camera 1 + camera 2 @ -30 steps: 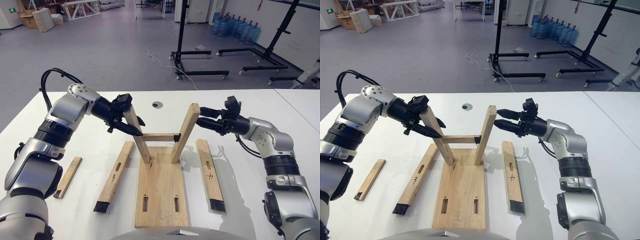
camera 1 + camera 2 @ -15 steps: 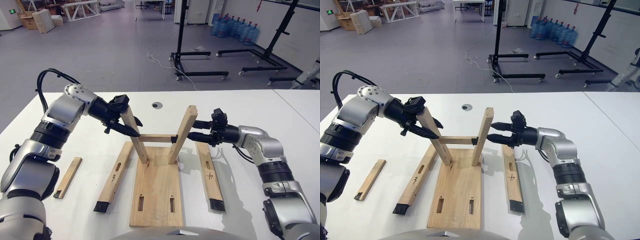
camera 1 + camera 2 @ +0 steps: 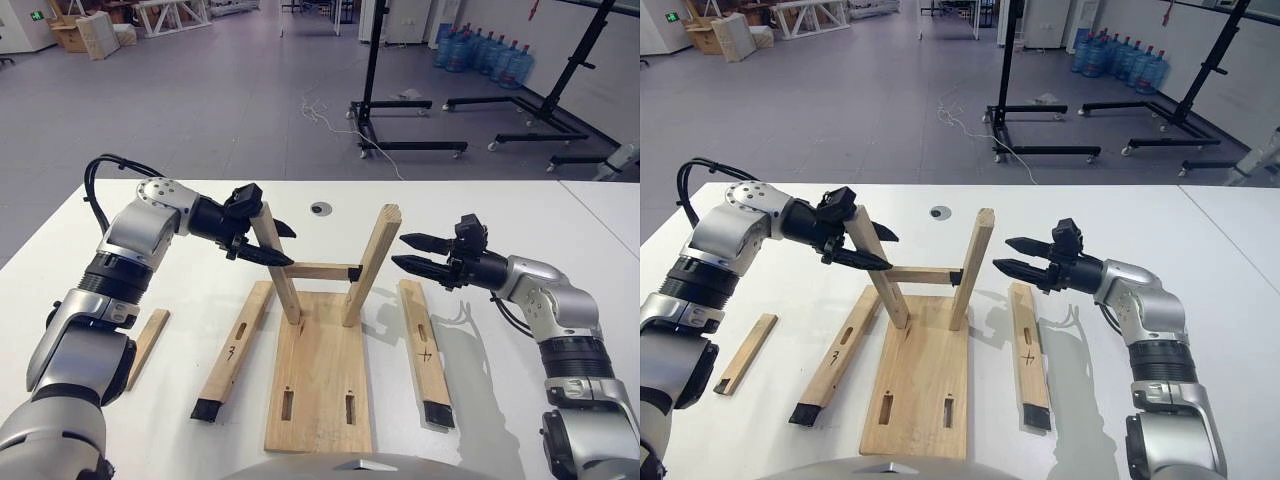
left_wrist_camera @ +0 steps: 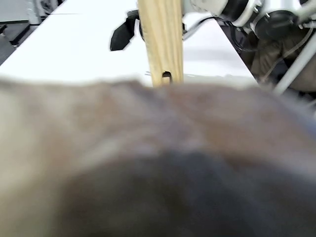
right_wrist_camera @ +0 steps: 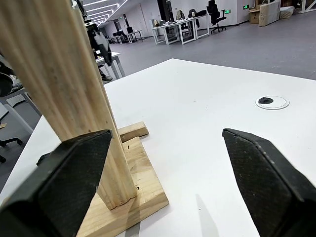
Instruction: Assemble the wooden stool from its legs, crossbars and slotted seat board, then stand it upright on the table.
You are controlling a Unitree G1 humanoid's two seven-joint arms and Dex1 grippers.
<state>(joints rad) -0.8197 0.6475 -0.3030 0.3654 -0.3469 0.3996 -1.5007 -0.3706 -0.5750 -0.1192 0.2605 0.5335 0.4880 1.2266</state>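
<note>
Centre-left, the left gripper (image 3: pixel 285 248) is opening its fingers to let go of the left-hand leg (image 3: pixel 283 287). Centre-right, the right gripper (image 3: pixel 397 250) holds its fingers apart near the right-hand leg (image 3: pixel 370 265).

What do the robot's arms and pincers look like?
The left arm and right arm are chunky silver-grey tubes with rounded shells and black rings at the joints. Black cables loop out of the left one. The left pincer and right pincer are black, each with two pointed fingers like a beak.
</note>
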